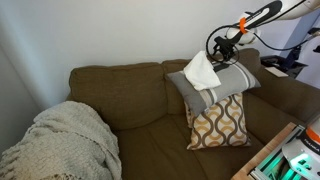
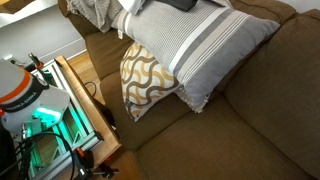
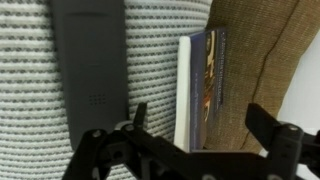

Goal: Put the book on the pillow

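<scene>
1. Where the wrist view looks down on it, the thin blue-covered book with its white page block stands on edge. It is caught upright between the grey-and-white striped pillow and the brown woven couch, and appears to touch both.
2. Not lying flat on the striped pillow; in an exterior view the white shape at the pillow's corner is not the book.
3. Handling, judged: light, slim, likely to flex. The cover looks smooth and may slip.
4. Best hold, judged: pinch across the thickness at the exposed upper edge, towards the spine for stiffness.
5. Long black remote control lies on the striped pillow just beside the book; keep fingers off it.
6. Gripper hovers over the book, fingers spread wide to either side, holding nothing.
7. Below: brown-and-cream wave-patterned cushion.
</scene>
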